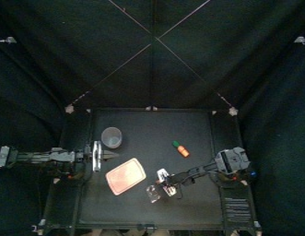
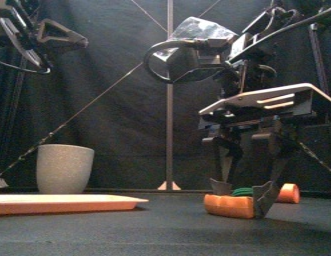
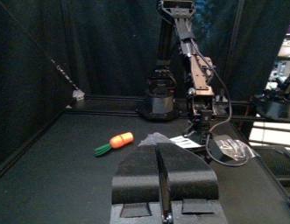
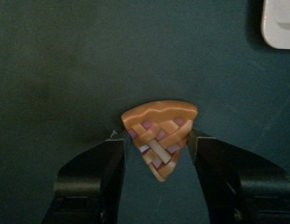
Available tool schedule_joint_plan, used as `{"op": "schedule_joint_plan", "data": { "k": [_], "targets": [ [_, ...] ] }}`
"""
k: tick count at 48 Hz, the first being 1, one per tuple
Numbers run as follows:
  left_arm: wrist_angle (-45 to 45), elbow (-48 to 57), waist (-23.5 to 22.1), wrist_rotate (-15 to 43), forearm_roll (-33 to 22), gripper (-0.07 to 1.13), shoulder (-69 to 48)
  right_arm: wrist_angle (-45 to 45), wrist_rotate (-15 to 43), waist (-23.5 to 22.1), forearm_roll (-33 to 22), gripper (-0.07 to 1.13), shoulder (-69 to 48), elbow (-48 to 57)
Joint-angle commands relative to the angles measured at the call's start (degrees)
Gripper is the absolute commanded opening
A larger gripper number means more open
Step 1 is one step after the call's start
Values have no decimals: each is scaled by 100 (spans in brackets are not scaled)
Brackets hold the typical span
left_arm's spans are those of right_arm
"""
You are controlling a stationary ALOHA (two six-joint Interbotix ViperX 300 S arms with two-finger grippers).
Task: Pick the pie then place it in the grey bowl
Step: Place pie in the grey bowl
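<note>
Black table (image 1: 155, 127); pie slice (image 4: 159, 136) near right, unlifted, pinched by right gripper (image 4: 158, 162); transfer to grey cup (image 2: 64, 168), far left, outstanding; left gripper (image 3: 166, 188) closed, resting left.

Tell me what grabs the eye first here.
The right claw is down near the table's front, straddling a lattice-topped pie slice that lies flat there. The grey bowl stands at the back left, the pink tray lies beside the claw, and a toy carrot lies mid-table.
</note>
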Motion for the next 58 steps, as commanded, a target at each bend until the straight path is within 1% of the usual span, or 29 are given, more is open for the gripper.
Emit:
{"op": "schedule_joint_plan", "data": {
  "k": [1, 5, 17, 21, 24, 29, 33, 42, 47, 51, 55, 58],
  "targets": [
    [-53, -79, 9, -9, -9, -3, 9, -26, 0, -35, 18, 68, -62, -88],
    [-44, -79, 18, -18, 0, -3, 18, -35, 9, -35, 35, 65, -53, -88],
    [-53, -79, 9, -18, -9, -3, 9, -149, 132, -185, 79, 65, -325, -299],
    [-53, -79, 9, -18, -9, -3, 18, -325, 132, -343, 149, 65, -527, -439],
    [-53, -79, 9, -18, 0, -3, 18, -606, 132, -545, 229, 65, -677, -501],
    [-53, -79, 9, -18, 0, -3, 18, -1397, 114, -993, 308, 65, -870, -519],
    [-53, -79, 0, -9, 9, -3, 9, -2303, 123, -1468, 352, 65, -914, -466],
    [-53, -105, -9, 0, 18, -3, 18, -4307, 114, -2250, 580, 64, -756, -352],
    [-53, -97, 0, 0, 26, -3, 18, -5124, 114, -2514, 615, 64, -580, -352],
    [-53, -70, -9, 0, 26, -3, 18, -5651, 132, -2637, 624, 64, -378, -431],
    [-70, -62, -9, 0, 18, -3, 18, -6003, 141, -2716, 677, 64, -132, -633],
    [-79, -62, -9, 9, 26, -3, 9, -6100, 141, -2733, 729, 64, 88, -870]
  ]
}}
